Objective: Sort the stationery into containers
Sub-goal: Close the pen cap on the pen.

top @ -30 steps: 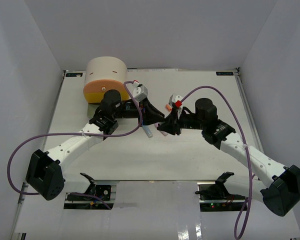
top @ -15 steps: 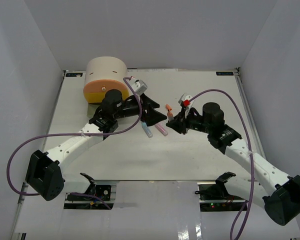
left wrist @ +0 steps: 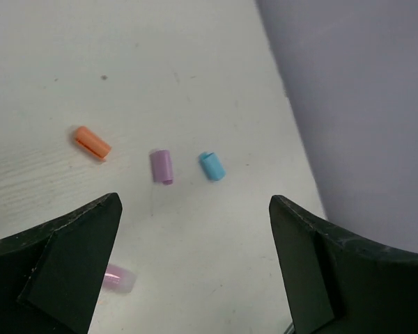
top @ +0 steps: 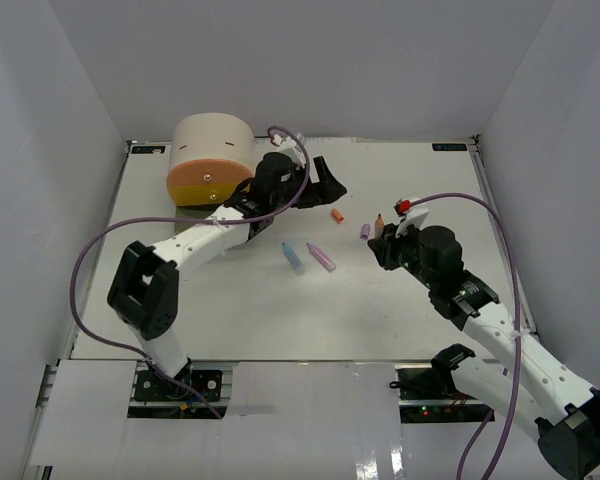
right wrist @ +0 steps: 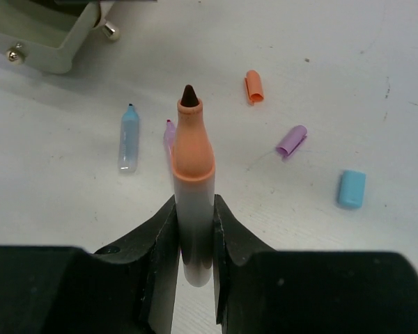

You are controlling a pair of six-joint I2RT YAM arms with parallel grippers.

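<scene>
Two arms over a white table (top: 420, 300), seen from the top camera. The beige cabinet (top: 212, 148) stands at the far left, its orange drawer (top: 200, 185) uppermost in view. The left gripper (top: 327, 181) hovers right of the cabinet with its jaws spread wide and nothing between them. The right gripper (top: 383, 236) is at mid-table, clamped on an orange-collared marker (top: 379, 221) that points up and away. A blue marker (top: 294, 257) and a pink marker (top: 321, 257) lie loose on the table between the arms, near each other but apart. Beyond them lie an orange cap (top: 337, 214) and a purple cap (top: 365, 230).

Left wrist: both dark fingers (left wrist: 63, 264) sit far apart at the frame's lower corners, with bare table between them. Ahead lie the orange cap, the purple cap and a blue cap (left wrist: 211, 165), spaced in a loose row and none touching. The pink marker's end shows low, just beside the left-hand finger.

Right wrist: the fingers (right wrist: 159, 240) are closed snugly on the grey barrel of the orange-collared marker, its dark tip standing clear ahead. Behind it, the blue marker lies flat on the left, and the pink marker is partly hidden by the held barrel. All three caps lie scattered to the right. The corner of a grey-green drawer (right wrist: 45, 42) with two small shiny studs shows at top left.
</scene>
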